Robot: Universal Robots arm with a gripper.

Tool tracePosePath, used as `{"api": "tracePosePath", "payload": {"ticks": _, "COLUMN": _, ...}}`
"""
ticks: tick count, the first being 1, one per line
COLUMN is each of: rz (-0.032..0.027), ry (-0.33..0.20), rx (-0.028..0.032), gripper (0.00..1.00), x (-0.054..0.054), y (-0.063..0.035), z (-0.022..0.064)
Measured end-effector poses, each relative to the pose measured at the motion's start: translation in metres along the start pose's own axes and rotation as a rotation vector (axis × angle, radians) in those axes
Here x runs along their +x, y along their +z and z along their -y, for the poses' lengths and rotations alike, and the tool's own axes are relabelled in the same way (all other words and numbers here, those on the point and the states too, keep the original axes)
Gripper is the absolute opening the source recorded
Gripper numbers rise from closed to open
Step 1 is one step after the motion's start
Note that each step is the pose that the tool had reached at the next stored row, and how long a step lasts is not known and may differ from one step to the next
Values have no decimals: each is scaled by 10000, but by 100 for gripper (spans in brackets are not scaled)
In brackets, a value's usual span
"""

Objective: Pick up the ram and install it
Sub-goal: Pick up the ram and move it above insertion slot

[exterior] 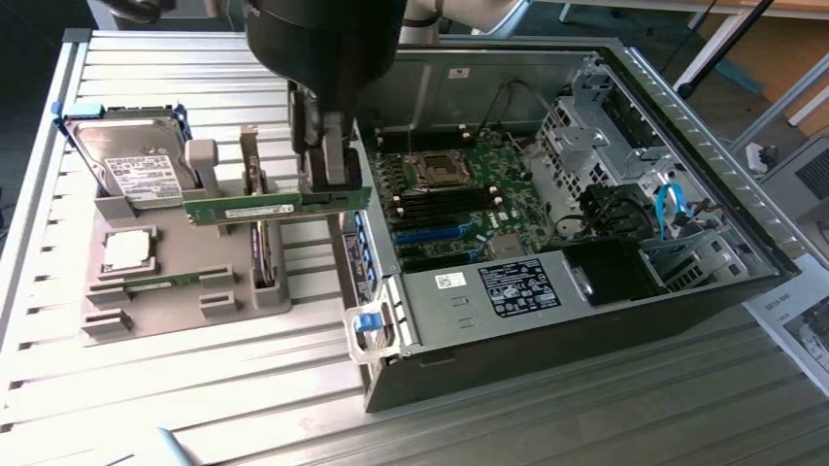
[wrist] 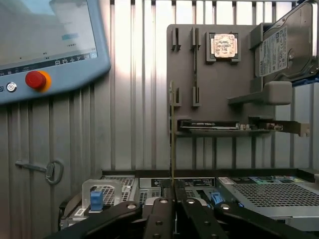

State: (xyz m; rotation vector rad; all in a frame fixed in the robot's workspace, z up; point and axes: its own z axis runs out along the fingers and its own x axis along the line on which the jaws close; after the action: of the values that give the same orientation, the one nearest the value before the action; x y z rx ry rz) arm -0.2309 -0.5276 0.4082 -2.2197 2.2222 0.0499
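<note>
Closest, my gripper (wrist: 173, 194) is clamped on one end of the ram (exterior: 279, 207); the stick hangs level above the grey parts tray (exterior: 155, 316). Just beside it stands the open computer case (exterior: 453, 311).

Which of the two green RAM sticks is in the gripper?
The raised RAM stick, clamped by the gripper above the grey tray; the other stick sits in a tray slot.

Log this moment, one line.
hand: shut on ram | ram: held level, clear of grey tray, at open PC case edge | motherboard: ram not seated
</note>
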Motion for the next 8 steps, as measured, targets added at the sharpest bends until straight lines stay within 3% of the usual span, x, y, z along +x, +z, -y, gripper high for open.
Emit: {"api": "tracePosePath", "payload": {"ticks": 8, "rz": 0, "ry": 2, "rx": -51, "gripper": 12, "x": 57, "y": -7, "z": 231}}
